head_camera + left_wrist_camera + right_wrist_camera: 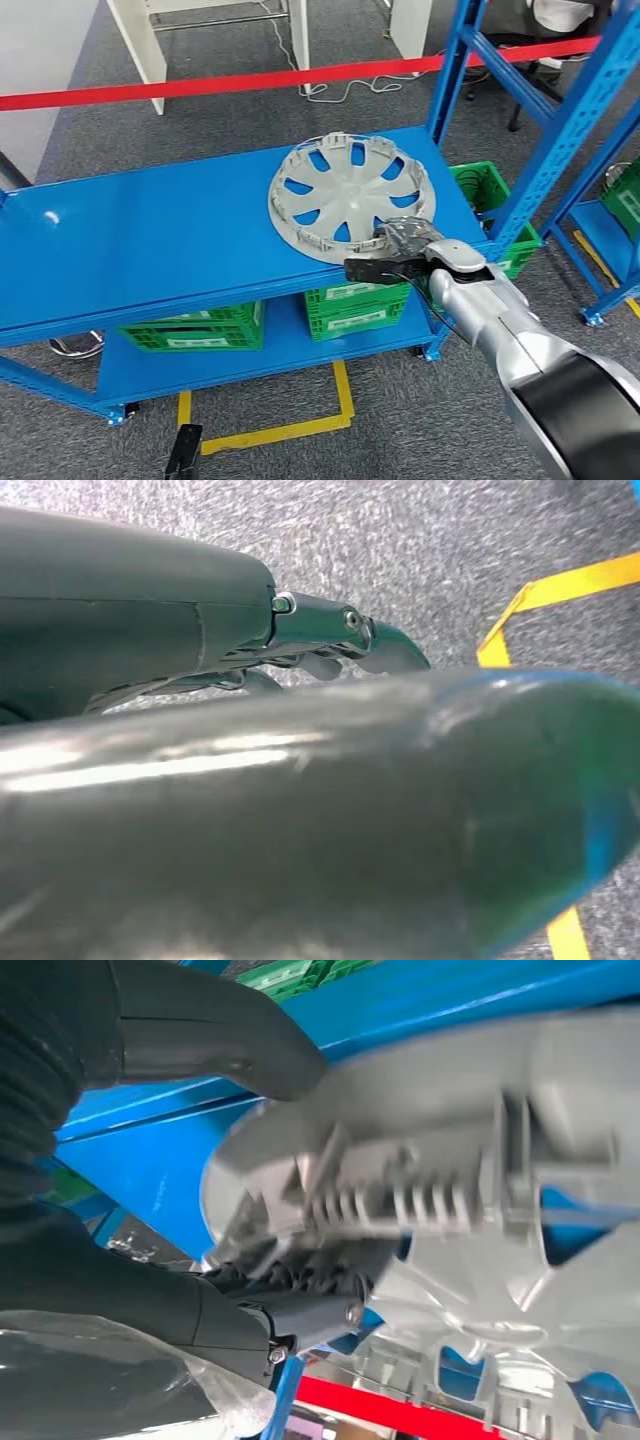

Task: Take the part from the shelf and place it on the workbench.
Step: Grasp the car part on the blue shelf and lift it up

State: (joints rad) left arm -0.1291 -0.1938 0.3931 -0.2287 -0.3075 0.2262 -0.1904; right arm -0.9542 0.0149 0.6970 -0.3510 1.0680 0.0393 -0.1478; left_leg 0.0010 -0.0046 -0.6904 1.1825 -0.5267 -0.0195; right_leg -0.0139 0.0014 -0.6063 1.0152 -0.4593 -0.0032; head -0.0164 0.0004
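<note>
The part is a grey plastic wheel cover lying flat on the top board of the blue shelf, its near rim at the shelf's front edge. My right hand is at that near rim and grips it. In the right wrist view the thumb lies on one side of the wheel cover and the dark fingers press on the other side of its ribbed edge. My left hand hangs low over the grey floor, fingers stretched out, holding nothing; it is the dark shape at the bottom of the head view.
Green crates sit on the lower shelf board, another green crate behind the blue upright. A red barrier tape runs across behind the shelf. Yellow floor tape marks the carpet in front.
</note>
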